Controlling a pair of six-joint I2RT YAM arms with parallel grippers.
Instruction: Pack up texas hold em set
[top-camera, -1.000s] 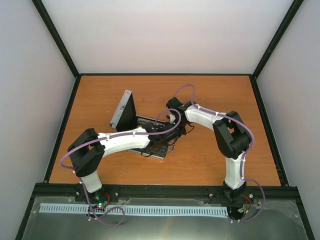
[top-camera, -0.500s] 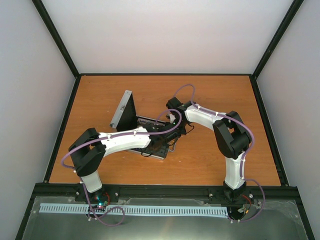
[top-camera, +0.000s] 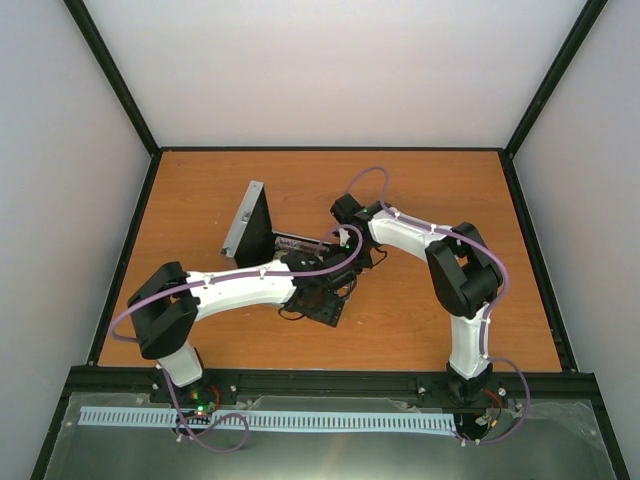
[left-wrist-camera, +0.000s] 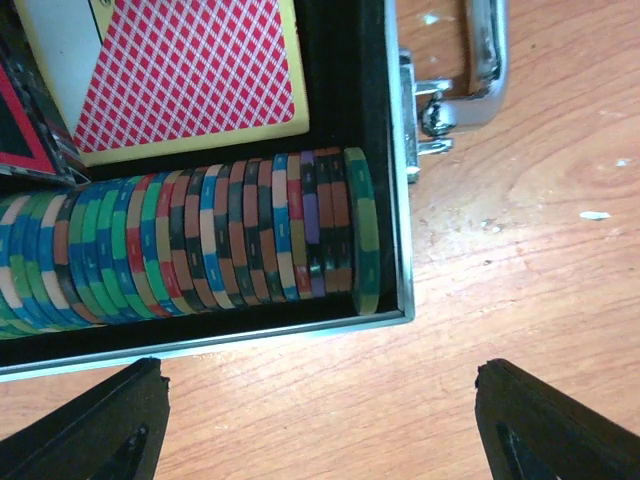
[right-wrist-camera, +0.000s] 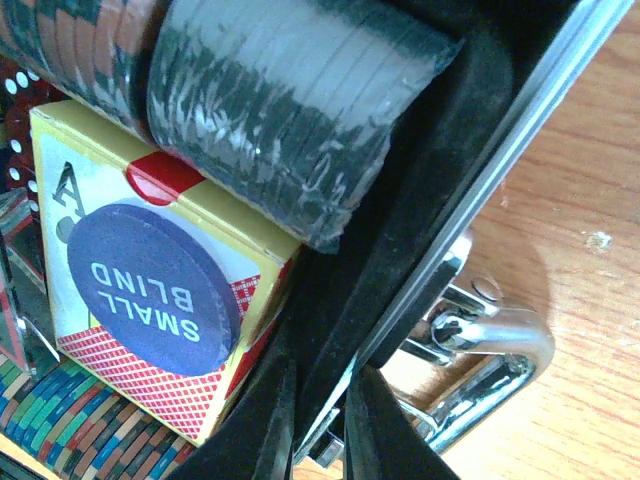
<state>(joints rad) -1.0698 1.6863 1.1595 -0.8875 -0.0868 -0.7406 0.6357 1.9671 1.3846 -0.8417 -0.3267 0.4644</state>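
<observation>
**While the case is lying open, both arms are reaching to its front edge**

As the silver case (left-wrist-camera: 403, 250) is sitting near the middle of the bench (top-camera: 430, 190), its lid (top-camera: 250, 222) is standing upright at its left end and its tray is facing up. The left arm (top-camera: 240, 285) is reaching across the case from the near left. The right arm (top-camera: 410, 235) is bending in from the right, so both wrists are meeting over the tray's right end.

In the left wrist view, the left fingers (left-wrist-camera: 90, 425) are spreading wide and holding nothing, just outside a corner of the case over bare wood. Inside that corner, a row of multicoloured poker chips (left-wrist-camera: 200, 250) is standing on edge along the wall. A red card deck (left-wrist-camera: 190, 70) is lying in the compartment just beside the row. The metal handle (left-wrist-camera: 485, 70) is sticking out from the case's outer wall over the bench.

In the right wrist view, the right fingers (right-wrist-camera: 380, 445) are standing narrow and pinching the case's front wall between them, beside the handle. One is sitting on the lined inside and the other on the outside. A blue Small Blind button (right-wrist-camera: 150, 290) is resting on the red card deck, and a wrapped stack of dark chips (right-wrist-camera: 290, 110) is lying right next to it.
</observation>
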